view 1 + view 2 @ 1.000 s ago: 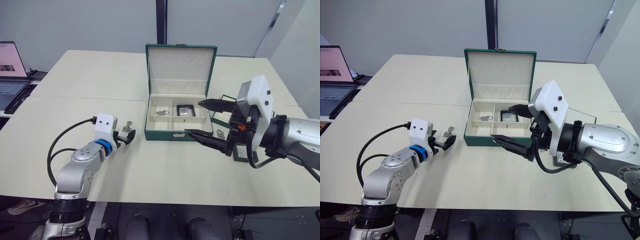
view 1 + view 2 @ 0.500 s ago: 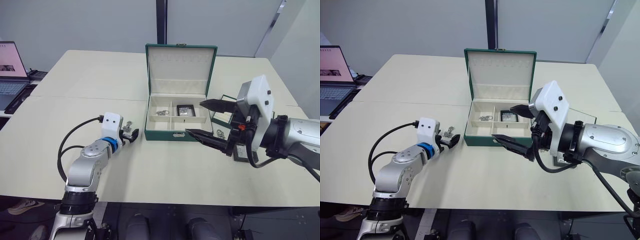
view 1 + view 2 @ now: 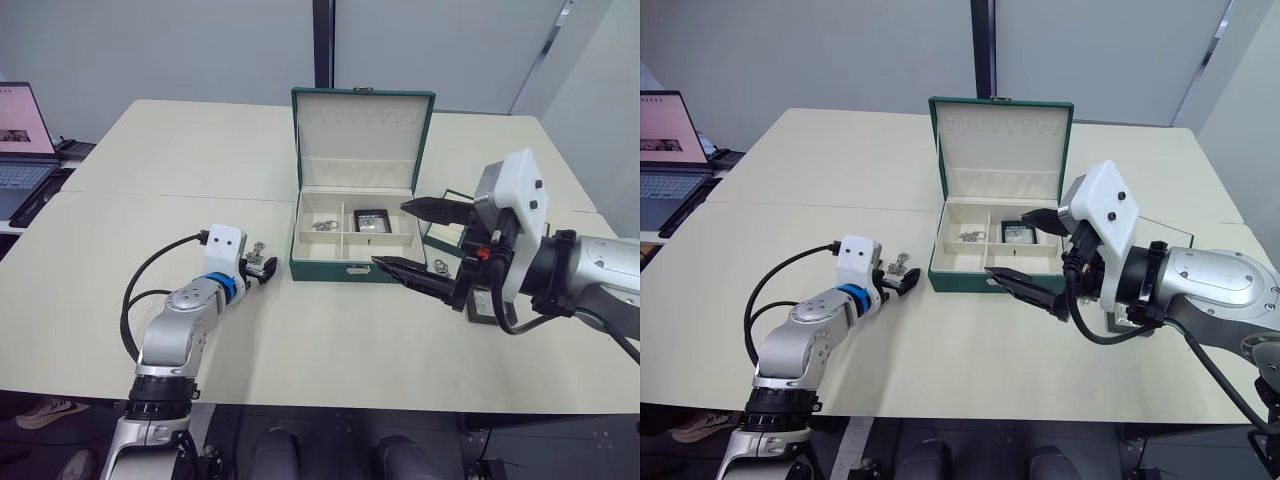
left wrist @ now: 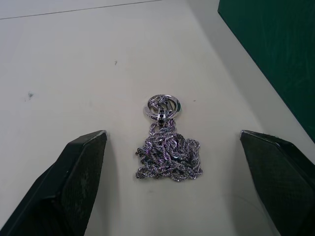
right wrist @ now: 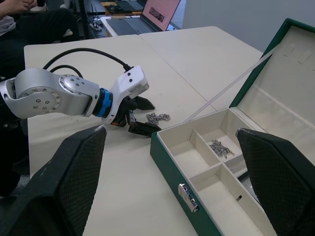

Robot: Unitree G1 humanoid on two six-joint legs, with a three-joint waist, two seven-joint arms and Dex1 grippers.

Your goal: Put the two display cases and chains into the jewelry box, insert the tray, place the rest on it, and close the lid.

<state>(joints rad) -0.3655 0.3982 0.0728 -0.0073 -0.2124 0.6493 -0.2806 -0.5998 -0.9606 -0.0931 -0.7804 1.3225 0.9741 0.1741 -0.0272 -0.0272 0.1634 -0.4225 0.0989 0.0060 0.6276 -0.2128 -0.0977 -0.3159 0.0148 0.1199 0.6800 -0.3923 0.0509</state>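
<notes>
One silvery chain bunch and one black-framed display case already lie in the dark green jewelry box. The left end effector sits spread wide around another silvery chain bunch on the table beside the box. The right end effector waits open; tray and lid steps remain.

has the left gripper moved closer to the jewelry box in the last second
Yes. The left gripper has advanced toward the jewelry box, and its open fingers now flank the chain on the table.
</notes>
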